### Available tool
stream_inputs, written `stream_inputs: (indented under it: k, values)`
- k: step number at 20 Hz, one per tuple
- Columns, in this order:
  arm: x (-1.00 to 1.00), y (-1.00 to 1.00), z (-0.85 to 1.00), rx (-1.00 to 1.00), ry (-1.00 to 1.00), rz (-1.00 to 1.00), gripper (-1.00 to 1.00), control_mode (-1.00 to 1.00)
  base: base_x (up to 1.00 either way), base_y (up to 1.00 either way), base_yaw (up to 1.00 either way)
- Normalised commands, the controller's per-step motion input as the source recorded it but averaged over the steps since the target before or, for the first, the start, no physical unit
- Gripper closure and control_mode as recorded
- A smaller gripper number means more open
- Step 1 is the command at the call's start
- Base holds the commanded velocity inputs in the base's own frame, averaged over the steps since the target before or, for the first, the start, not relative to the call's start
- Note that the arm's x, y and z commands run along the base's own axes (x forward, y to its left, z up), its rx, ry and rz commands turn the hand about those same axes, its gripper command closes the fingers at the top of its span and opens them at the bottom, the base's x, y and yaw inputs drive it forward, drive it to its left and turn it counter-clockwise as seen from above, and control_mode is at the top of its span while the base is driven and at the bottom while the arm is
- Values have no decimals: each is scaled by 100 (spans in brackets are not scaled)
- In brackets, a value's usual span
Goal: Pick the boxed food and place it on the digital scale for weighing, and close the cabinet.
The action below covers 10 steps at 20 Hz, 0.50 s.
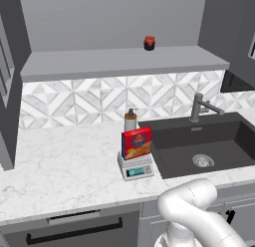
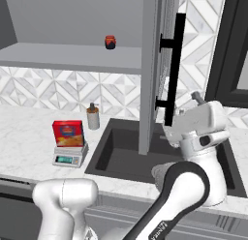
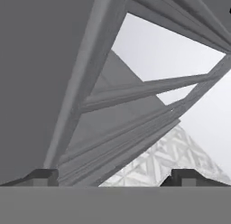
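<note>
My gripper (image 3: 115,175) gaped wide, holding nothing, facing the cabinet (image 3: 67,83) door's panelled face. The boxed food (image 1: 136,143) stood upright on the digital scale (image 1: 135,167), at the sink's (image 1: 199,141) nine o'clock.

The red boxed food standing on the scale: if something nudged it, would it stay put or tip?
The flat red carton with the blue oval logo stands upright on a narrow edge atop the small light-grey digital scale, so it probably tips easily if pushed on its broad face. It looks stiff and likely light. Its base nearly spans the platform, so a slide could carry it off.
</note>
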Motion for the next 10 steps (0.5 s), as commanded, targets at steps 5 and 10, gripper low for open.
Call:
stream_inputs:
  k: [5,10]
  values:
    - [0,98,100,-7,-7,20,-100,-100,0,0,0]
    - [0,100,98,-11,-3,15,-100,-100,0,0,0]
